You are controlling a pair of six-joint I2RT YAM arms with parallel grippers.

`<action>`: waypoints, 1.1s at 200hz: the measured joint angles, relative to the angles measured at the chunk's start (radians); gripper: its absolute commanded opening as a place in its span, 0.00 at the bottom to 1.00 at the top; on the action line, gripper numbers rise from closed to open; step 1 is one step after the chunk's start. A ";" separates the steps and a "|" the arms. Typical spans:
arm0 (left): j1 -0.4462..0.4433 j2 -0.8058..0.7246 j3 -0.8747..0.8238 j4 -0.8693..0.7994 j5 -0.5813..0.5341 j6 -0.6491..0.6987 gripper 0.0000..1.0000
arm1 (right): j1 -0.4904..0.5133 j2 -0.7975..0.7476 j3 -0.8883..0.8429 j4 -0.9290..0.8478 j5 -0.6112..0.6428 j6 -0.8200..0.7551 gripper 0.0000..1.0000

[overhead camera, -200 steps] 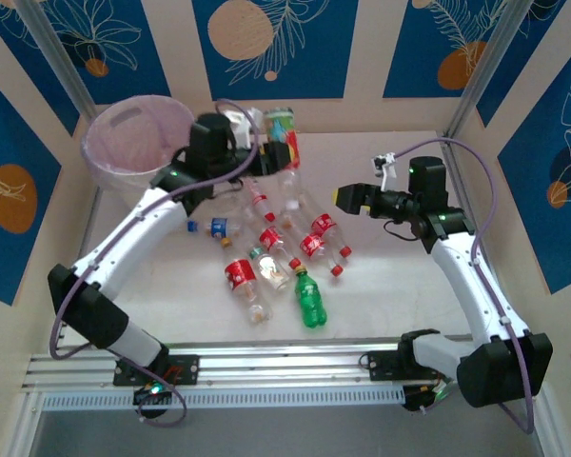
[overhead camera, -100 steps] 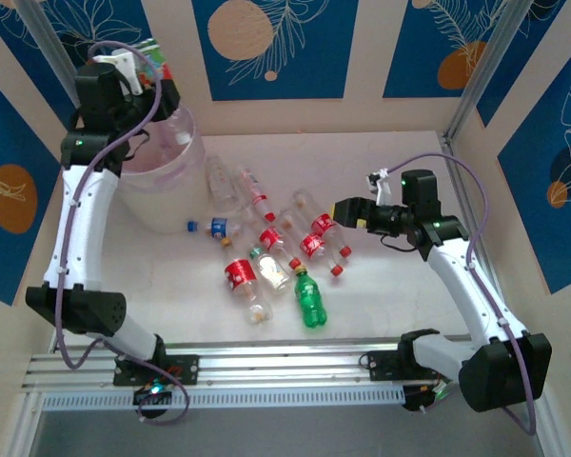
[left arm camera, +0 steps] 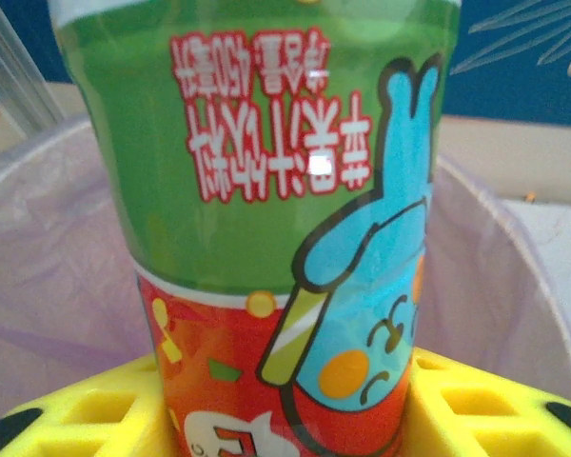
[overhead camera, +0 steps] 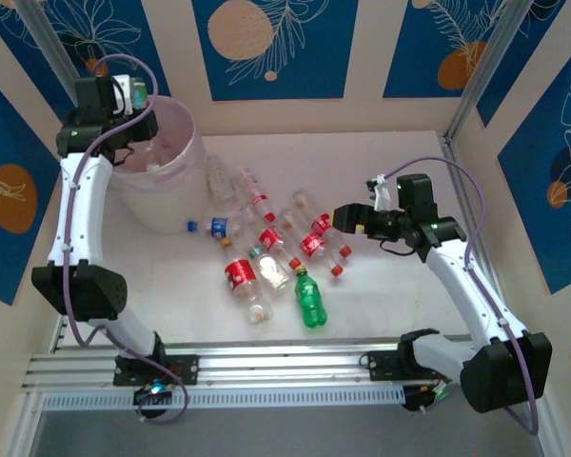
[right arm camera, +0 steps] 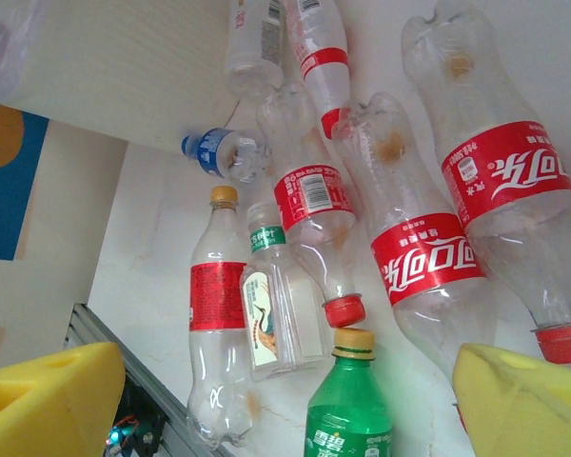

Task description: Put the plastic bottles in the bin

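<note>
The bench (overhead camera: 400,295) is carrying the pink bin (overhead camera: 167,206) at its far left. Over the bin, the left claw (overhead camera: 130,92) is grasping a green-labelled bottle (left arm camera: 266,190). The right claw (overhead camera: 348,216) is hanging released above the plastic bottles (overhead camera: 276,243) lying mid-bench.

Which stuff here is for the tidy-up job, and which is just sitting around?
For the job: clear plastic bottles with red labels; green plastic bottle; small blue-labelled clear bottle; green-and-red labelled bottle in the left tool; round pale pink plastic bin.
Just there: blue patterned wall panels; metal rail.
</note>
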 measured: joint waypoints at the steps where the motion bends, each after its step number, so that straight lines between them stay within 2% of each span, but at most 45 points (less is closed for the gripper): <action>1: 0.000 0.000 -0.001 -0.001 0.000 0.001 0.47 | 0.000 0.000 0.000 0.000 0.001 0.000 0.90; 60: 0.002 0.014 -0.137 -0.007 0.015 0.017 0.44 | 0.001 -0.001 -0.018 -0.011 0.039 -0.008 0.89; 88: 0.003 0.051 -0.164 0.000 0.035 0.028 0.49 | 0.001 -0.001 -0.018 -0.014 0.046 -0.008 0.90; 136: 0.005 0.148 -0.166 0.000 0.068 0.035 0.50 | 0.002 -0.002 -0.018 -0.026 0.070 -0.015 0.89; 188: 0.007 0.183 -0.166 0.001 0.086 0.043 0.68 | 0.002 -0.013 -0.018 -0.031 0.091 -0.015 0.89; 220: 0.008 0.183 -0.166 0.001 0.098 0.055 0.83 | 0.002 -0.013 -0.018 -0.033 0.095 -0.015 0.90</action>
